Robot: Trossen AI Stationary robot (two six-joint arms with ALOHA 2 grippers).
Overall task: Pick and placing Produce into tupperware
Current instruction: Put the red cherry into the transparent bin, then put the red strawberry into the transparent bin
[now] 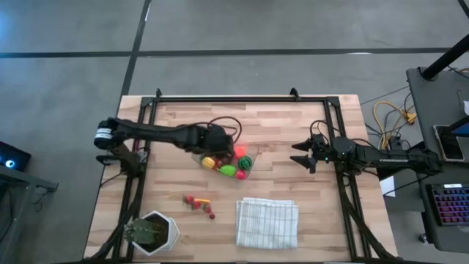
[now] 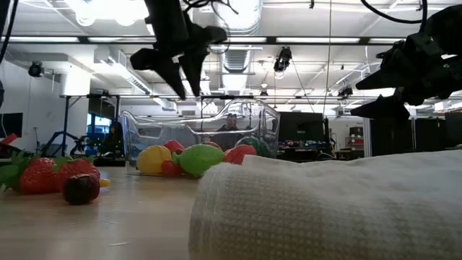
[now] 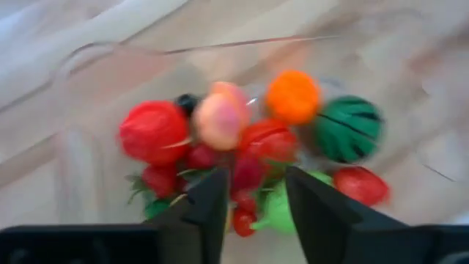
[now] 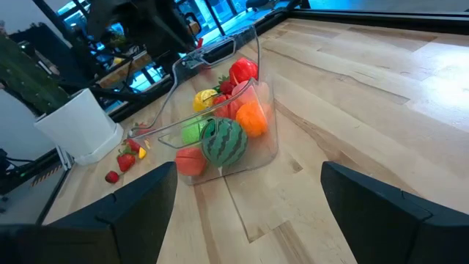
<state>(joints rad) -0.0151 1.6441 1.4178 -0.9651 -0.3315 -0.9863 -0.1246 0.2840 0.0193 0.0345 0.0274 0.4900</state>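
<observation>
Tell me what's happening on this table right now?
The left gripper hangs over the tupperware, jaws open and empty, above the toy produce already inside, such as the striped green ball and an orange piece. A few red berries lie loose on the table near the folded cloth. The right gripper waits open, off to the side.

table (image 1: 293, 125): light wood | on it: tupperware (image 1: 220, 150), loose produce (image 1: 199, 203), white cloth (image 1: 267, 222), potted plant (image 1: 152, 232)
</observation>
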